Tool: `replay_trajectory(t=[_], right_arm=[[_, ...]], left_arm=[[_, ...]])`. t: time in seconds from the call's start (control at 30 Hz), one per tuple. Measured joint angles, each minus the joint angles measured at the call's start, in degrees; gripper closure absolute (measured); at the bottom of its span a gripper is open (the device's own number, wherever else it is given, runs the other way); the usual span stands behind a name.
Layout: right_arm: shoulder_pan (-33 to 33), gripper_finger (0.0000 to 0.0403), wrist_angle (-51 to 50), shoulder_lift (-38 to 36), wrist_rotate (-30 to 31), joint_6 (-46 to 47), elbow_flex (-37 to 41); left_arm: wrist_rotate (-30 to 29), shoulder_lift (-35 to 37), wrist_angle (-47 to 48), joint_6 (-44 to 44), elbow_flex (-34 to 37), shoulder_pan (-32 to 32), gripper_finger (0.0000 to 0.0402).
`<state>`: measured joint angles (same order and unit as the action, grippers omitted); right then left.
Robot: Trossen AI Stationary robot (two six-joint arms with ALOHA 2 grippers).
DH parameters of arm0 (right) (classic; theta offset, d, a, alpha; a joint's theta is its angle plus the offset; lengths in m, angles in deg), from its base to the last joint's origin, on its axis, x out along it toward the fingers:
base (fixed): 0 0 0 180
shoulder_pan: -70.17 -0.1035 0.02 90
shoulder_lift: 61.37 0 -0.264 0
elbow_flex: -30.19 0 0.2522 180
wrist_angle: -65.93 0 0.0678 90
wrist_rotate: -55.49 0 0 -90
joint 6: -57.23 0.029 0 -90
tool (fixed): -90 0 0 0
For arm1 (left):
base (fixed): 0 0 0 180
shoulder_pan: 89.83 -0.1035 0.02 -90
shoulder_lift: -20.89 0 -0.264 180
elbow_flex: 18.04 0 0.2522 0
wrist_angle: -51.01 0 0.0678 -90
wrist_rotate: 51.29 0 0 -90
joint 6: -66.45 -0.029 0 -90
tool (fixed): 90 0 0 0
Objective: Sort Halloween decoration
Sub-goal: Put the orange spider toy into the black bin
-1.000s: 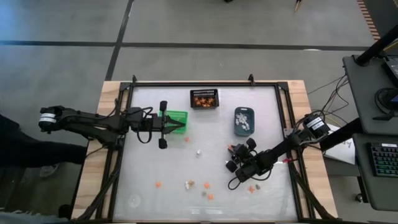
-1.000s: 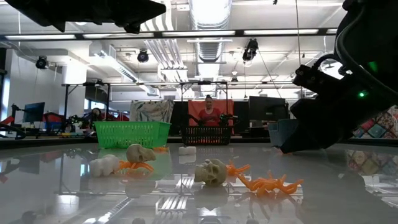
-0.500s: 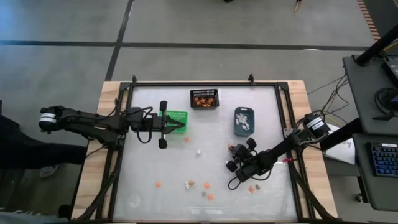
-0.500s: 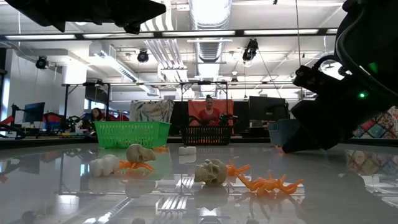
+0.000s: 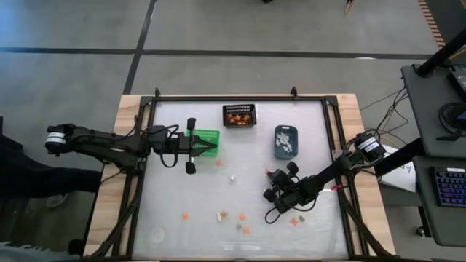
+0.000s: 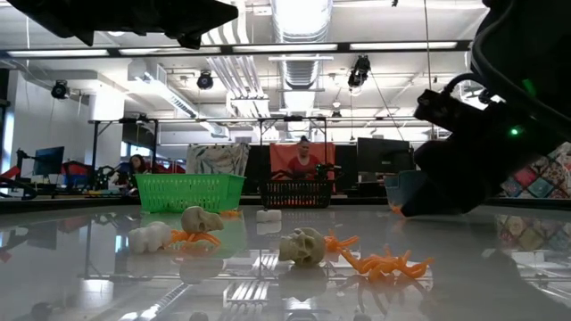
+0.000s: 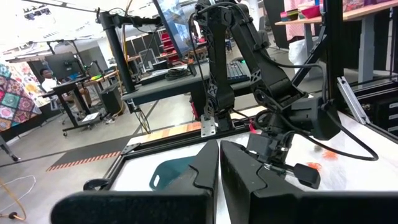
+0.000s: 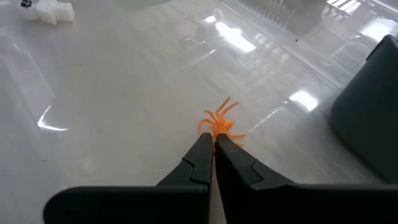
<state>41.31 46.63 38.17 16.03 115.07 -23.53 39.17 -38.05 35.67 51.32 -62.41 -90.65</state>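
Pinching an orange spider trinket at its fingertips, the right gripper sits low over the table. Skulls and orange trinkets lie scattered nearby. Farther off, the left gripper hangs closed and empty beside the green basket.

This is a robotics lab or workshop in a large open industrial hall. The low view shows exposed ceiling ducts, hanging strip lights and rows of workstations with monitors, where a person sits at 12 o'clock beyond the tabletop. The high view shows a wood-edged tabletop in a black metal frame on a bare concrete floor, with a desk carrying a keyboard at 3 o'clock. The left wrist view shows more benches and cabling.
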Motion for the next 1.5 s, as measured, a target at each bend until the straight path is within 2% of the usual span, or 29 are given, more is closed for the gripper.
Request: replay_trajectory(t=[0.53, 0.73, 0.8, 0.9, 1.1, 1.2, 1.27, 1.4, 1.5], right_arm=[[0.27, 0.0394, 0.28, -4.08, 2.03, -3.53, -4.20], [5.28, 0.0394, 0.27, -9.19, 1.29, -10.17, -9.06], [8.50, 0.0394, 0.23, -11.02, -1.71, -13.72, -10.96], [14.89, 0.0394, 0.03, -13.26, -10.06, -19.93, -13.68], [31.93, 0.0394, -0.10, -15.11, -36.52, -30.57, -18.97], [40.74, 0.0394, 0.11, -13.80, -47.26, -32.89, -21.28], [45.61, 0.0394, -0.02, -12.17, -49.64, -35.09, -22.19], [53.16, 0.0394, -0.18, -8.27, -49.44, -35.28, -23.79], [56.54, 0.0394, -0.11, -4.79, -49.22, -35.26, -25.31]], left_arm=[[0.00, -0.02, -1.00, 0.43, 0.00, -0.01, 0.0402], [0.01, -0.17, -1.42, 0.43, 0.00, 0.01, 0.0402], [0.01, -0.25, -1.47, 0.52, -0.02, 0.00, 0.0402], [0.01, -0.46, -1.83, 0.65, -0.02, 0.01, 0.0402], [-0.03, -0.65, -1.76, 0.53, -0.02, -0.01, 0.0402], [-0.03, -0.68, -1.62, -0.10, -0.02, -0.01, 0.0402], [-0.05, -0.68, -1.43, -0.18, -0.02, -0.01, 0.0402], [-0.06, -0.68, -1.25, 0.42, -0.02, -0.01, 0.0402], [-0.07, -0.68, -1.25, 2.00, -0.02, -0.01, 0.0402]])
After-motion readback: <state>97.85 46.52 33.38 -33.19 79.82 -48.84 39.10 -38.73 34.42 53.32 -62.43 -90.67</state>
